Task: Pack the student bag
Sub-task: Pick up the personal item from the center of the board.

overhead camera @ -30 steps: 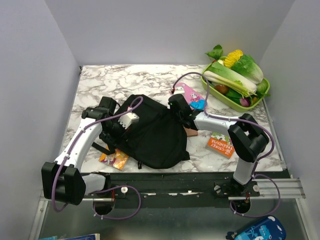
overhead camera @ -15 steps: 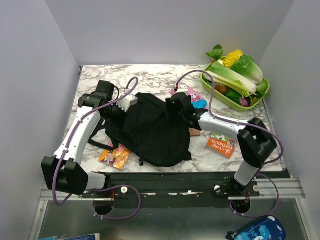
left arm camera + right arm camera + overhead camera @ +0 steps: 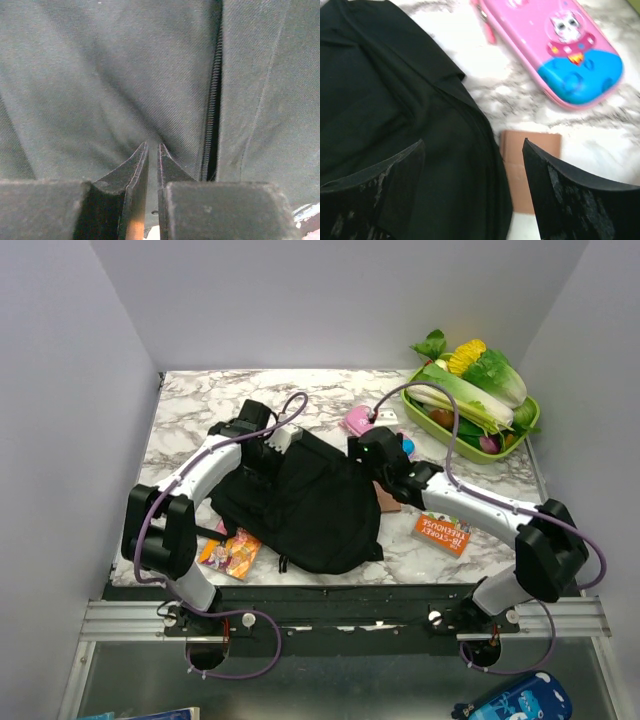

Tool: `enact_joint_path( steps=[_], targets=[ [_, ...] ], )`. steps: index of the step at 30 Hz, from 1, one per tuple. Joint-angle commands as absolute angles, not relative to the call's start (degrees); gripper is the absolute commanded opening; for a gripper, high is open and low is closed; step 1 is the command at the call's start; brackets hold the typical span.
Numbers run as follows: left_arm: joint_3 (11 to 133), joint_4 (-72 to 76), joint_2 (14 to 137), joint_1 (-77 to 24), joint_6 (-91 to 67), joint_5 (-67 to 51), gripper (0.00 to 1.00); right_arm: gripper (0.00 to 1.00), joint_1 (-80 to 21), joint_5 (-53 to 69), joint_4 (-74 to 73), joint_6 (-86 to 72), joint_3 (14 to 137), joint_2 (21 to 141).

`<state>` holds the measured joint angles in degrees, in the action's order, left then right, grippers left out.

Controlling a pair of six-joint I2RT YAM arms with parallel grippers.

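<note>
One black soft fabric backpack [image 3: 300, 505], slumped flat at centre of white marbled worktop [image 3: 190, 405], between both arms; zip line [image 3: 212, 100] exposed in left wrist view.

Handling, by judgement: limp, light, not fragile; likely to fold and drag rather than lift as one piece; woven cloth grippy enough for a pinch.

Best hold: a raised fold beside the zip line, or a strap or seam edge. Flat panel: nothing to bite on.

Left pincer [image 3: 150, 149]: narrowed to a sliver, apparently empty, just above the backpack cloth, though view too close for certainty.

Right pincer [image 3: 473, 147]: spread wide, holding nothing, poised over the backpack's right edge.

Near that edge: brown cardboard rectangle [image 3: 530, 160], just beside or partly under the cloth; pink and blue zipped pencil case [image 3: 555, 55], apart.
</note>
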<state>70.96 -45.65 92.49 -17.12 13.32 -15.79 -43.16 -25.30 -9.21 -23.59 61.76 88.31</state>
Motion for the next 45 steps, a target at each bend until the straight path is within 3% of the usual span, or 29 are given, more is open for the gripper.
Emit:
enact_joint_path(
  steps=[1, 6, 14, 26, 29, 30, 32, 33, 35, 36, 37, 45],
  targets=[
    [70.58, -42.63, 91.85, -19.16, 11.60, -15.37, 0.19, 0.88, -40.70, -30.41, -17.21, -27.59, 54.60, 82.81],
    [70.05, -43.85, 89.65, -20.30, 11.17, -17.14, 0.20, 0.90, -32.80, -23.49, -17.75, -30.67, 49.49, 81.12],
    [68.30, -43.42, 89.91, -21.09, 10.90, -17.14, 0.20, 0.94, -29.10, -13.20, -15.12, -33.13, 49.22, 88.06],
    [66.36, -39.99, 90.70, -21.27, 10.64, -14.77, 0.20, 0.88, -27.42, -0.27, -11.87, -38.31, 46.50, 94.65],
    [66.01, -39.99, 90.62, -21.36, 10.72, -14.59, 0.20, 0.73, -27.42, -0.35, -11.08, -39.46, 45.71, 95.45],
    [65.83, -39.99, 90.62, -21.36, 10.72, -14.50, 0.20, 0.58, -27.42, -0.35, -10.64, -40.25, 44.83, 95.45],
    [65.48, -39.99, 90.35, -21.44, 11.16, -14.24, 0.20, 0.46, -27.42, -0.26, -9.58, -41.04, 44.04, 94.66],
    [65.30, -39.90, 90.26, -21.45, 11.25, -14.15, 0.20, 0.34, -27.33, -0.35, -9.41, -41.57, 43.34, 94.31],
    [65.04, -39.99, 90.26, -21.45, 11.51, -14.06, 0.20, 0.21, -27.42, -0.52, -9.23, -42.10, 42.72, 93.26],
    [64.95, -40.08, 90.18, -21.36, 11.51, -14.15, 0.20, 0.09, -27.42, -0.79, -9.23, -42.36, 42.37, 92.03],
    [64.95, -40.17, 90.26, -21.53, 11.51, -14.15, 0.20, 0.04, -27.42, -1.49, -9.32, -42.45, 41.93, 91.24],
    [65.65, -40.34, 90.62, -23.02, 9.67, -15.29, 0.20, 0.01, -27.42, -10.45, -14.67, -36.32, 43.24, 75.95]
  ],
)
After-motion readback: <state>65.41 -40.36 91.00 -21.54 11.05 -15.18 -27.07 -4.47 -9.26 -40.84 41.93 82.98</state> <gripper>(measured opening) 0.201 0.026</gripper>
